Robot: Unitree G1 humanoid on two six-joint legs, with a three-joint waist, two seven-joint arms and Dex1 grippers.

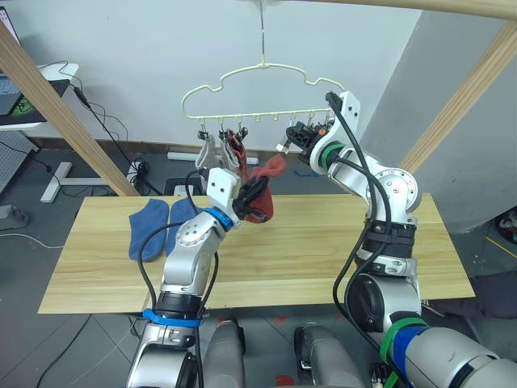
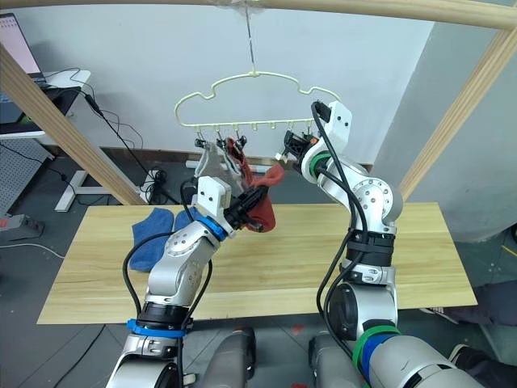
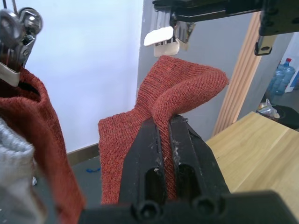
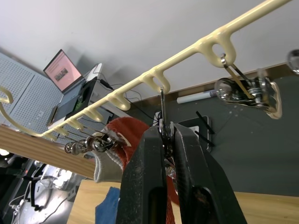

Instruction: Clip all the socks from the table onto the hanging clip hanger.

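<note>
The cream clip hanger (image 1: 263, 65) hangs by its hook above the table (image 1: 323, 242). Two light grey socks (image 1: 212, 152) and a rust-red sock (image 1: 238, 145) hang from its left clips. My left gripper (image 1: 257, 187) is shut on a second rust-red sock (image 3: 177, 88), lifted so its edge sits just under a clip (image 3: 161, 37). My right gripper (image 1: 289, 144) is shut on that clip, pinching it beneath the hanger bar (image 4: 163, 81). Two blue socks (image 1: 148, 228) (image 1: 182, 217) lie side by side on the table's left part, behind my left arm.
Slanted wooden beams (image 1: 60, 113) (image 1: 464, 97) flank the table, with a crossbar (image 2: 323, 8) overhead holding the hook. A desk with a laptop (image 2: 16, 44) stands at the far left, and cables lie on the floor behind the table.
</note>
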